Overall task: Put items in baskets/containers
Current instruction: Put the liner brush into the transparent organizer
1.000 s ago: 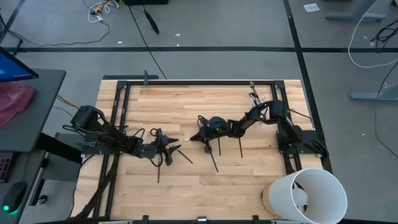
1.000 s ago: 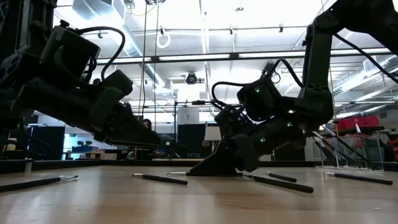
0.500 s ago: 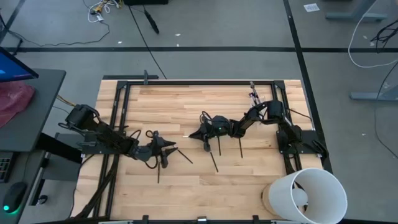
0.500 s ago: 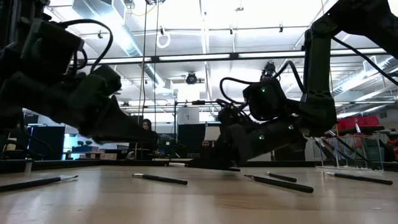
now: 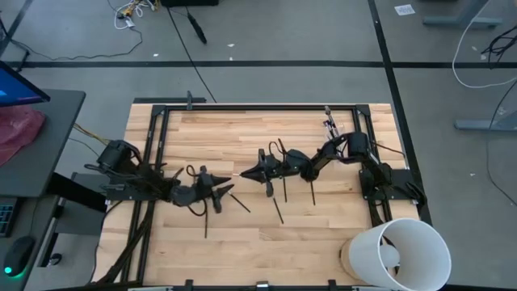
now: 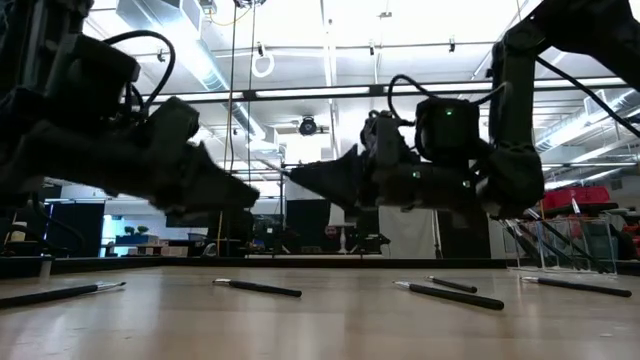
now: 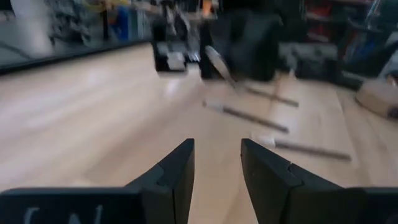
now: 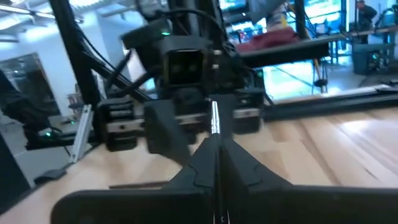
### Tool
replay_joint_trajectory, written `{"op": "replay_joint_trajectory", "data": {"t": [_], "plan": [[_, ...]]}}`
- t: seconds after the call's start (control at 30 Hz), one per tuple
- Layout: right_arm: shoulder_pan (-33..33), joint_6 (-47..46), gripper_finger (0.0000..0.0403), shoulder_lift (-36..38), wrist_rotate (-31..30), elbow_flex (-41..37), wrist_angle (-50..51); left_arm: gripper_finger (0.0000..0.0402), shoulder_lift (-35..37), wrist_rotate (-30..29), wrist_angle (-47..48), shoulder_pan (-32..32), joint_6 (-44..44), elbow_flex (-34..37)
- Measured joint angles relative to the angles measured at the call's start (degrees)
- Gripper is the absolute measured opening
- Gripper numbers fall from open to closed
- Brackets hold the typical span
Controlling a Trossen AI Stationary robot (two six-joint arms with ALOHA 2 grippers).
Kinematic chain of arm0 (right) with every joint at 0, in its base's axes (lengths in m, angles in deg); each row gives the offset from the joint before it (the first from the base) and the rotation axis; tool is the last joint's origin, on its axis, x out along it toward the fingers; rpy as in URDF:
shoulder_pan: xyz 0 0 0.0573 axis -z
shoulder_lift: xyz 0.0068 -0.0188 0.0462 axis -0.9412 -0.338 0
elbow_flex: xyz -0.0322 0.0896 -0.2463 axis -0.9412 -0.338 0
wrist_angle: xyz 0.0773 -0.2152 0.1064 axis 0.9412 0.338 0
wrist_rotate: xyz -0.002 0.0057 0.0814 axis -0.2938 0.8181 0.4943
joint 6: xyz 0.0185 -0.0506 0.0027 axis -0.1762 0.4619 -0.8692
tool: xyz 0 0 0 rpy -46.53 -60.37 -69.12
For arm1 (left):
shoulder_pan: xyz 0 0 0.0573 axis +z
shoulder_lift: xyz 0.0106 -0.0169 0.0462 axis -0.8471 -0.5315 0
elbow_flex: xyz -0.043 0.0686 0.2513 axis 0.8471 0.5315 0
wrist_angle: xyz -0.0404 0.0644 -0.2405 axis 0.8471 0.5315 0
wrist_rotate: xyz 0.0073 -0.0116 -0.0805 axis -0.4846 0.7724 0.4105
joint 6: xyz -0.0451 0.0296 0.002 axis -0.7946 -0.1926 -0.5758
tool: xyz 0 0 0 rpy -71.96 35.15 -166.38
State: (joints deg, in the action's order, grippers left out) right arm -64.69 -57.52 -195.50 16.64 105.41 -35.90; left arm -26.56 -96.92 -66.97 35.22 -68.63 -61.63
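My right gripper [image 5: 247, 172] hangs over the table's middle, lifted off the wood [image 6: 296, 172] and shut on a makeup brush. The brush's pale end [image 5: 237, 173] points at my left gripper [image 5: 227, 192], which hovers open just left of it [image 7: 217, 155] and touches nothing. Several dark brushes lie flat on the table: one below the left gripper [image 5: 241, 203], others further right [image 5: 277, 209] [image 5: 313, 192]. The small clear cup [image 5: 329, 124] stands by the far edge, near the right arm's base. My right gripper pinches the brush between its two shut fingers [image 8: 205, 165]. The brush lies along the fingers, and its silvery part [image 8: 214, 119] sticks out past their tips. The fingers come about level from the table's right. The brush is lifted clear of the table.
A large white bucket [image 5: 401, 252] stands at the near right corner. A black frame [image 5: 242, 105] runs round the table. More brushes lie on the near part of the wood [image 6: 258, 288] [image 6: 448, 295] [image 6: 60, 293]. Bare wood shows along the far half.
My right gripper has risen from the table, tipped from pointing down to about level, and moved a little toward the table's left. The brush has come up clear of the wood with it. My left gripper has stayed near the same spot.
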Motion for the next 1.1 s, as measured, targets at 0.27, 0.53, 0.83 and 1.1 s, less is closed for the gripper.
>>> {"op": "replay_joint_trajectory", "data": {"t": [0.27,0.53,0.83,1.1], "plan": [[-2.04,-0.02,0.0008,0.10,-0.08,0.06,-1.98,0.0135,-2.18,7.50,-15.06,4.01,7.75,-0.27],[-2.14,-0.06,0.0008,0.13,0.15,0.11,-2.44,0.0134,-2.18,14.33,-15.28,4.90,10.92,-4.18],[-2.18,-0.04,0.0008,0.15,0.85,0.11,-2.18,0.0085,-2.18,14.88,-15.09,4.13,11.29,-3.32],[-2.11,-0.08,0.0008,0.15,0.08,0.11,-2.44,0.0063,-2.18,14.73,-15.14,3.43,9.08,-0.61]]}}
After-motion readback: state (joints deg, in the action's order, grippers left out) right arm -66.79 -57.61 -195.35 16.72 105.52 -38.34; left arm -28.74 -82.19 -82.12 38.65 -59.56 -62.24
